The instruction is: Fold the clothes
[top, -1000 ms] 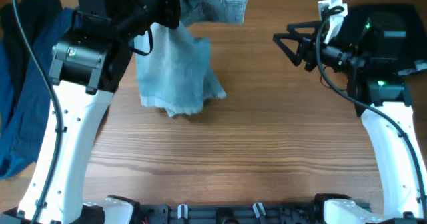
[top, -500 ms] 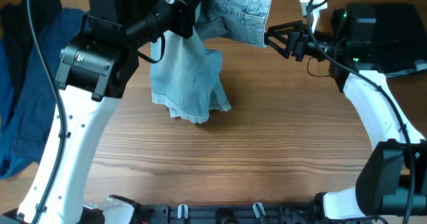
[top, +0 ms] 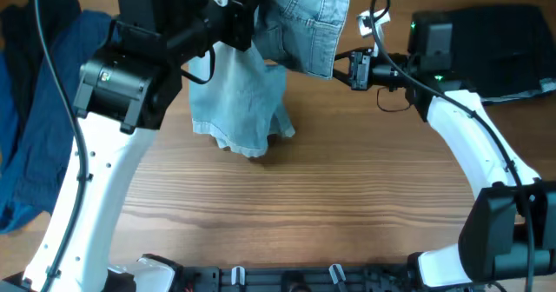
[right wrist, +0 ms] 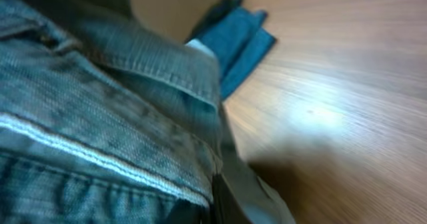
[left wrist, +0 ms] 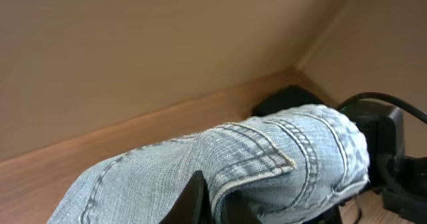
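Wood-grain tabletop (top: pixel 347 196) lies nearest, and beyond it the denim shorts (top: pixel 248 109) hang, one leg brushing it, left gripper (top: pixel 239 21) clenched on one end and right gripper (top: pixel 346 66) pinching the other (probably to spread them flat).

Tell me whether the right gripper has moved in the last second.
Yes. The right gripper moved left, away from the black garment on the wooden table, onto the pale-blue denim shorts.

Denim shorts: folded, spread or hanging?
Denim shorts hanging, unfolded: left claw and right claw hold the top up; bottom hangs loosely.
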`<state>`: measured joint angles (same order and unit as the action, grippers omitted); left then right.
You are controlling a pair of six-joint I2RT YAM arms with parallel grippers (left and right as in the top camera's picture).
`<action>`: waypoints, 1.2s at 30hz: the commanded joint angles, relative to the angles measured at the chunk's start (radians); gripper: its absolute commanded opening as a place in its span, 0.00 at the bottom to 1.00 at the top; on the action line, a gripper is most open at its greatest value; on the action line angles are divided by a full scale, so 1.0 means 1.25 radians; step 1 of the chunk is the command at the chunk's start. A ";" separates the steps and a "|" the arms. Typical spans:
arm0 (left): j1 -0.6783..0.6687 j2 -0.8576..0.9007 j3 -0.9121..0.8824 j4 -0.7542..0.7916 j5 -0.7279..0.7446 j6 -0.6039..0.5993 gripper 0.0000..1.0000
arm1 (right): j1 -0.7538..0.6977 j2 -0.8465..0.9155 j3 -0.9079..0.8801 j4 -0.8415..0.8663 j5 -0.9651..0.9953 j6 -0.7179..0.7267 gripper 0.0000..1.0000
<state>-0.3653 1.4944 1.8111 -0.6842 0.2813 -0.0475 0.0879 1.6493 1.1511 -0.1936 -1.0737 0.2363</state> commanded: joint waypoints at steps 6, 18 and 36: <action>0.003 0.001 0.019 0.061 -0.236 0.010 0.37 | -0.043 -0.161 0.091 -0.313 0.381 -0.259 0.04; 0.131 0.191 0.019 0.117 -0.026 -0.058 0.29 | 0.005 -0.285 0.210 -0.377 0.359 -0.118 0.04; 0.224 0.061 0.019 -0.079 0.050 -0.077 0.30 | 0.320 0.102 0.210 -0.231 0.624 0.250 0.52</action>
<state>-0.0952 1.5875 1.8244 -0.7830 0.3283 -0.1337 0.4770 1.7618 1.3846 -0.4881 -0.2619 0.5381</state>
